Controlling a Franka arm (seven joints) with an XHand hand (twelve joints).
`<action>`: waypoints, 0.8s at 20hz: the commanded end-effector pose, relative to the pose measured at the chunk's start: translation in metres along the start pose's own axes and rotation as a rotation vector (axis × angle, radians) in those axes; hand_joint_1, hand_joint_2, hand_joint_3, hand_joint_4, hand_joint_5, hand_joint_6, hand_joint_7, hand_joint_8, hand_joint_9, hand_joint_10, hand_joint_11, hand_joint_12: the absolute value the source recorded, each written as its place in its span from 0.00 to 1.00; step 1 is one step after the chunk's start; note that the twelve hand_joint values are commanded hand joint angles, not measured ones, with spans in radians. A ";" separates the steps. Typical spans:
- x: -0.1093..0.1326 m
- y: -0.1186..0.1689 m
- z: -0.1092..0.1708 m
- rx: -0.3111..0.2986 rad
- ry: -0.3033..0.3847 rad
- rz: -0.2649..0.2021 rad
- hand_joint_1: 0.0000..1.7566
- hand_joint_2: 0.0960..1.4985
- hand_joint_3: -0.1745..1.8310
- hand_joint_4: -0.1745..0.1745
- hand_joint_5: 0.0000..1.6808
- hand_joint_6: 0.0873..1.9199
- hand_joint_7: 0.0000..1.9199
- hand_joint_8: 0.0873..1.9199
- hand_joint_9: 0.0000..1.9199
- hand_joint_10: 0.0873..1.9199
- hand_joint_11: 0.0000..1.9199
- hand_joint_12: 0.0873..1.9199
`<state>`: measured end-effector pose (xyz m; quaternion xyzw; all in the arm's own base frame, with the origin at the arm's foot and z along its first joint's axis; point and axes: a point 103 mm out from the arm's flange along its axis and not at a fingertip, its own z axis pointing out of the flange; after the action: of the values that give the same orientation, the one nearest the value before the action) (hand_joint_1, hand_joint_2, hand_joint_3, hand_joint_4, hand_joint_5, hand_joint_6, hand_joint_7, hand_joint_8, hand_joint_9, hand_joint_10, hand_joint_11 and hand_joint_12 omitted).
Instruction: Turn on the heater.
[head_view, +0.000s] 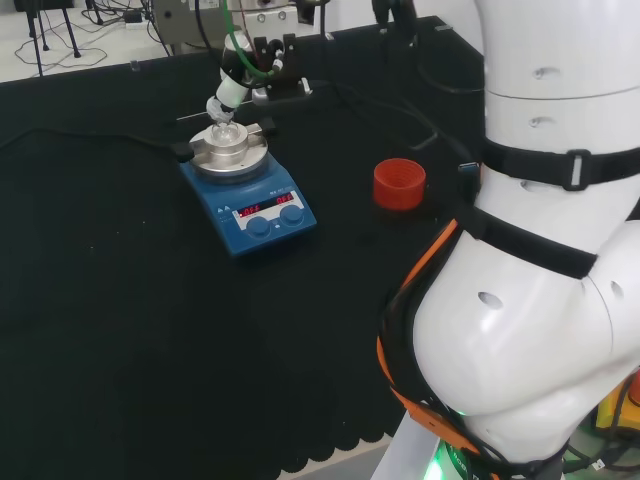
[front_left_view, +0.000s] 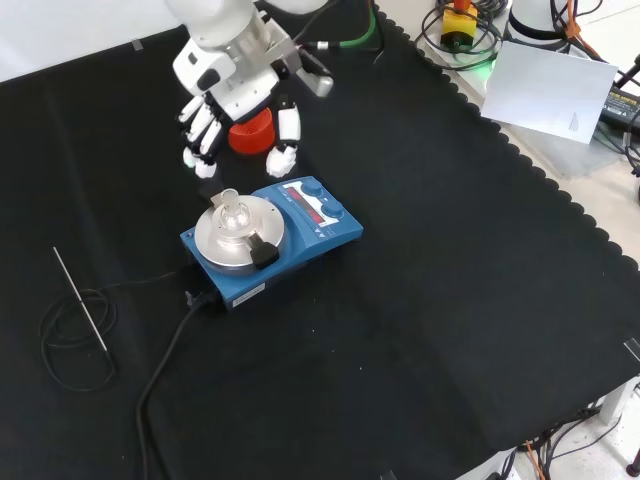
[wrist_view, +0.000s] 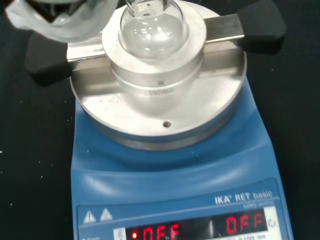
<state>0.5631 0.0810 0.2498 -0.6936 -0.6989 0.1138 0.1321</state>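
Observation:
The blue heater (front_left_view: 300, 235) stands mid-cloth with a round metal plate (front_left_view: 238, 235) and a small clear glass flask (front_left_view: 232, 212) seated in its block. Its front panel carries a red lit display (front_left_view: 305, 205) and two blue knobs (head_view: 258, 226). In the front view the hand (front_left_view: 235, 95) hangs just beyond the heater's panel side, open, its fingers (front_left_view: 283, 145) pointing down and touching nothing. In the head view, the hand (head_view: 232, 90) is above the flask (head_view: 225, 130). The wrist view has the flask (wrist_view: 150, 27), the plate (wrist_view: 160, 115) and the display (wrist_view: 200, 231) close below.
A red ribbed ring (head_view: 400, 183) stands right of the heater in the head view, and under the hand in the front view. A thin metal rod (front_left_view: 80, 300) on a coiled black cable lies at the front view's left. The heater's cord (front_left_view: 165, 345) runs toward the cloth's near edge.

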 end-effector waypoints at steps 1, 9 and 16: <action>-0.015 -0.034 -0.007 -0.048 0.025 0.039 0.42 0.36 0.37 0.45 0.26 0.06 0.11 0.30 0.22 0.33 0.07 0.71; -0.025 -0.078 0.003 -0.037 0.034 0.059 0.46 0.38 0.38 0.45 0.24 0.03 0.19 0.32 0.27 0.32 0.08 0.71; -0.037 -0.115 0.025 0.072 0.005 0.057 0.56 0.37 0.47 0.42 0.23 0.00 0.44 0.33 0.51 0.26 0.26 0.66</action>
<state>0.4744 0.0527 0.2676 -0.7110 -0.6798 0.1128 0.1401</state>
